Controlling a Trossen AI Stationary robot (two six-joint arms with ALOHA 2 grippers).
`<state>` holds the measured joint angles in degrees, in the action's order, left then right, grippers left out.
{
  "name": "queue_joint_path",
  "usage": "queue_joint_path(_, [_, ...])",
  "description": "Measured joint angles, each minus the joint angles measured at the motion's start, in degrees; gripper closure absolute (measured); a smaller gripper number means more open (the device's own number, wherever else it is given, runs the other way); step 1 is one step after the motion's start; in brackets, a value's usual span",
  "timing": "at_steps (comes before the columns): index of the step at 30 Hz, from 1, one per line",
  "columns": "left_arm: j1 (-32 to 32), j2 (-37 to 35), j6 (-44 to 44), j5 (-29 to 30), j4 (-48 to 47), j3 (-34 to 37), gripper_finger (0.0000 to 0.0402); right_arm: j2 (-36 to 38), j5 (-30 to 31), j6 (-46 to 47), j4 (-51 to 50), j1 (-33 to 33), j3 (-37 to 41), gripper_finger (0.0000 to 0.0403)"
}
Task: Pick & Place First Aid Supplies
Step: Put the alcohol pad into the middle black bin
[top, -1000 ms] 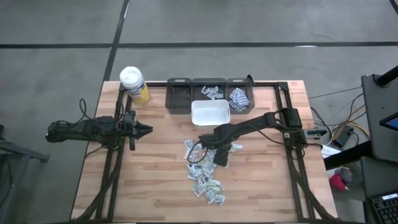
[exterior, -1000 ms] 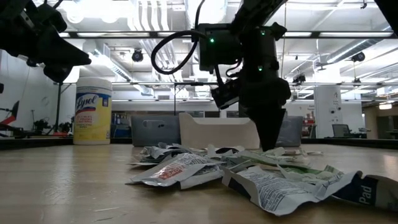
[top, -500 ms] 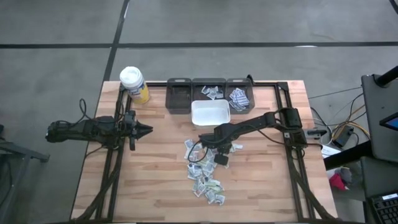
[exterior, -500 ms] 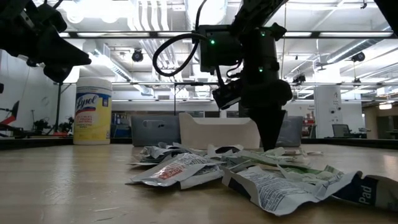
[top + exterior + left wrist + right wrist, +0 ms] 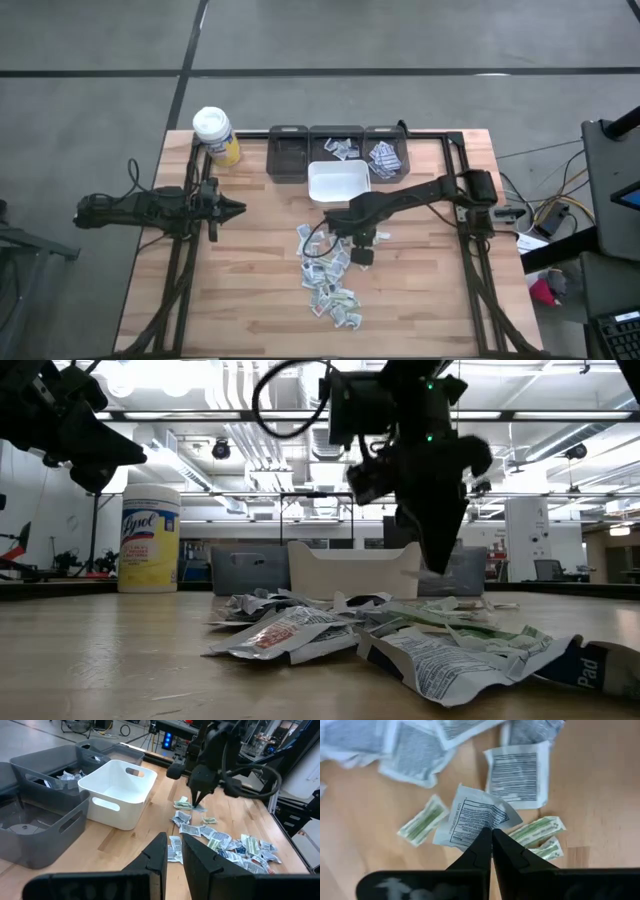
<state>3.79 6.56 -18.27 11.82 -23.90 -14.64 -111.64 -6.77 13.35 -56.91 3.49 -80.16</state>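
while the left claw idles out at the left side of the desk with its fingers nearly together and nothing in them, the right claw is up off the wood, pinched shut on a white printed packet by its corner. below it the scattered packets lie mid-desk, just in front of the white bin, with more sitting in the grey bins behind.

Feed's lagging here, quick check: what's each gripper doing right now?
Left gripper: parked at the table's left side, holding nothing; slightly open.
Right gripper: shut on a white packet, above the pile.
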Motion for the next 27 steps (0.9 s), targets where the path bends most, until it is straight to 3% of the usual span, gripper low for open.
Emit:
queue_joint_path(5, [0.0,0.0,0.0,0.0,0.4,0.0,0.0349,3.2,-3.8,-3.9,4.1,-0.9,0.0,0.0394])
queue_joint_path(13, [0.0,0.0,0.0,0.0,0.4,0.0,0.0349,7.0,-4.0,-5.0,25.2,-4.1,0.0,0.0394])
queue_joint_path(19, [0.0,0.0,0.1,0.0,0.3,0.0,0.0349,8.6,11.5,-4.3,36.5,-8.2,-0.1,0.0394])
queue_joint_path(23, [0.0,0.0,0.6,0.7,0.3,0.0,0.0349,8.8,22.4,-4.6,36.0,-11.6,-0.7,0.0394])
queue_joint_path(27, [0.0,0.0,1.6,3.6,0.2,0.0,0.0349,8.8,28.1,-6.6,35.8,-15.5,-1.8,0.0394])
